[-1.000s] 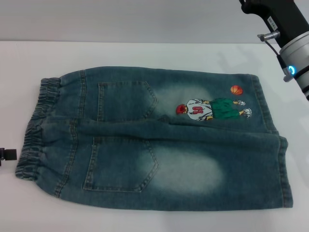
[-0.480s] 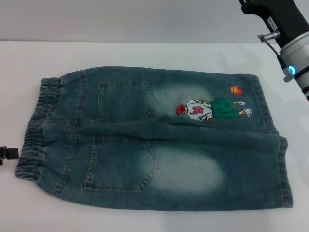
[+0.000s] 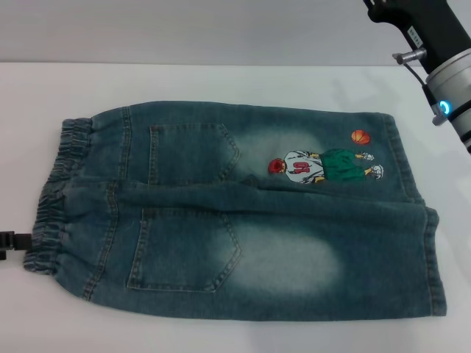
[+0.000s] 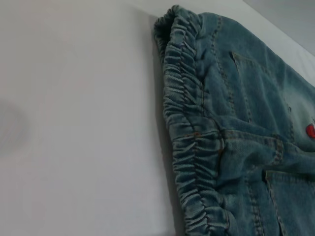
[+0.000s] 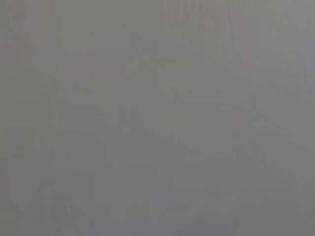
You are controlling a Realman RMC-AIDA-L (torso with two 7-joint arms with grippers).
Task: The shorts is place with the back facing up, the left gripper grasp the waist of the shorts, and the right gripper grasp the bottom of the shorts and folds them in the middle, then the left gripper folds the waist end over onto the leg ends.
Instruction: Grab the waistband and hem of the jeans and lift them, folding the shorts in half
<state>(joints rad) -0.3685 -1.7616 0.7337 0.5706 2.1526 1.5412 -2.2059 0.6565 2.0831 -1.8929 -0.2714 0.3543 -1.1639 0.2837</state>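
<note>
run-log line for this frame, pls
phase: pre-grasp | shorts: flat, back up, unfolded | left gripper: at waist of the shorts | right gripper: raised beyond leg ends

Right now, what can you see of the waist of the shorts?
The waist of the shorts is a gathered, crinkled elastic denim band, darker blue, forming the narrow end on the robot's left. It lies flat on the white table, back side up. The left gripper sits at its near corner; actual contact can't be confirmed.

The right arm [image 3: 441, 51] is black, with a silver-white wrist and a blue light.
</note>
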